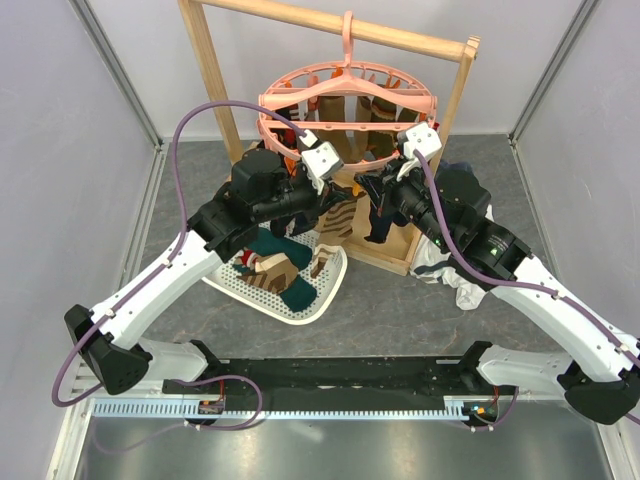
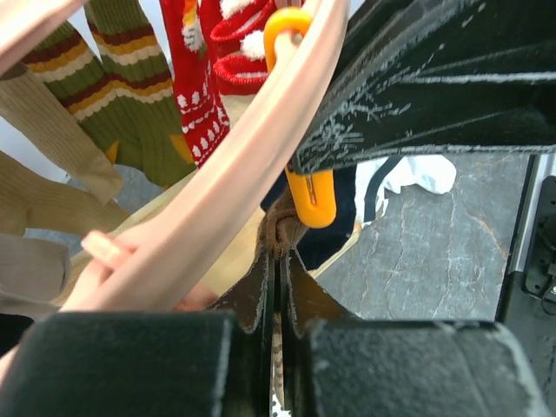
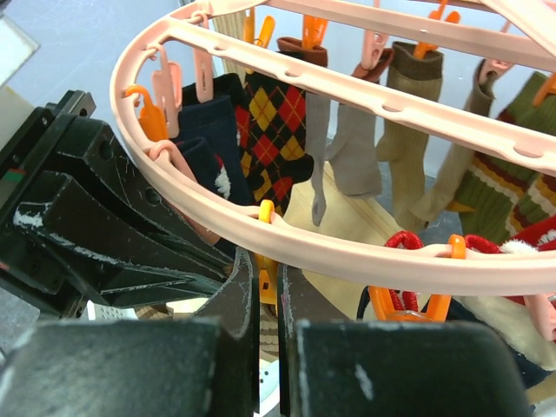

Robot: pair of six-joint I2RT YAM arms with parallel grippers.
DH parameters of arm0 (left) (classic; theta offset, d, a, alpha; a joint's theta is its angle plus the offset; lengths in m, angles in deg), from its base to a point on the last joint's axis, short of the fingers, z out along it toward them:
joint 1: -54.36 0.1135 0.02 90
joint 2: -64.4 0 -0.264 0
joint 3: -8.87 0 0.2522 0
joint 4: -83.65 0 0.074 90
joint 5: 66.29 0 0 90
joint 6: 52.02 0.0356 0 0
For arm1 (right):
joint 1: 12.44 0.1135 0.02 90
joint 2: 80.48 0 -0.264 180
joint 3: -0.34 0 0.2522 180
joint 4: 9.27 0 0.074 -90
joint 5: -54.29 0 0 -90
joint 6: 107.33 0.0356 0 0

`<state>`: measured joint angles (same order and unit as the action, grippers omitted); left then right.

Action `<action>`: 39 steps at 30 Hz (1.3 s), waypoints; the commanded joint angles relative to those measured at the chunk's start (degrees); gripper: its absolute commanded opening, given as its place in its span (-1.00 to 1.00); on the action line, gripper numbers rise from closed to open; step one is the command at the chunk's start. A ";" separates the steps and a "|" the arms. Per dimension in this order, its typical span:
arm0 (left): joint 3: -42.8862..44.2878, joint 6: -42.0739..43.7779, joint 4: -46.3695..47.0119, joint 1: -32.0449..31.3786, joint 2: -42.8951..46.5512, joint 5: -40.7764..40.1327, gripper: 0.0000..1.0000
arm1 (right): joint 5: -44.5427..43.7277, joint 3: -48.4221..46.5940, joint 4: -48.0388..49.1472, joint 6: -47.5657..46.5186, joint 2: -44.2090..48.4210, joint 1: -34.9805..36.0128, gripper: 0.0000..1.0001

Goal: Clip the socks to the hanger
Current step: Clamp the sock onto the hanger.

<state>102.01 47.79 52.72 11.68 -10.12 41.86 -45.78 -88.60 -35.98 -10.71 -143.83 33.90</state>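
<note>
The pink ring hanger (image 1: 345, 108) hangs by its hook from the wooden rack, with several socks clipped round it. My left gripper (image 2: 278, 256) is shut on the bunched cuff of a brown-striped sock (image 2: 283, 228), held just under an orange clip (image 2: 311, 198) on the hanger's ring (image 2: 217, 187). In the top view the sock (image 1: 340, 218) dangles below the left gripper (image 1: 335, 195). My right gripper (image 3: 268, 265) is shut on that orange clip (image 3: 269, 280) beneath the ring (image 3: 365, 252). Seen from above, the right gripper (image 1: 372, 190) faces the left one.
A white mesh basket (image 1: 318, 305) with more socks lies under the left arm. White and grey garments (image 1: 452, 275) are heaped below the right arm. The wooden rack's post (image 1: 208, 70) and base (image 1: 390, 255) stand close behind both grippers.
</note>
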 commanded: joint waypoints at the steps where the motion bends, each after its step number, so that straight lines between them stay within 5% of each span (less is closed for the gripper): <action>1: 1.92 -1.72 4.16 0.84 -0.54 3.20 -0.96 | 3.56 -0.15 1.26 -1.43 0.95 0.06 -1.00; 39: -0.89 -5.84 13.12 6.46 3.15 17.00 -0.96 | 17.36 1.08 1.88 -9.34 -0.99 -3.10 -1.00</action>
<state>101.44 45.64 58.95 17.63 -9.58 56.87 -31.62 -88.56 -33.80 -19.28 -144.99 30.69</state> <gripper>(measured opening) 0.035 0.042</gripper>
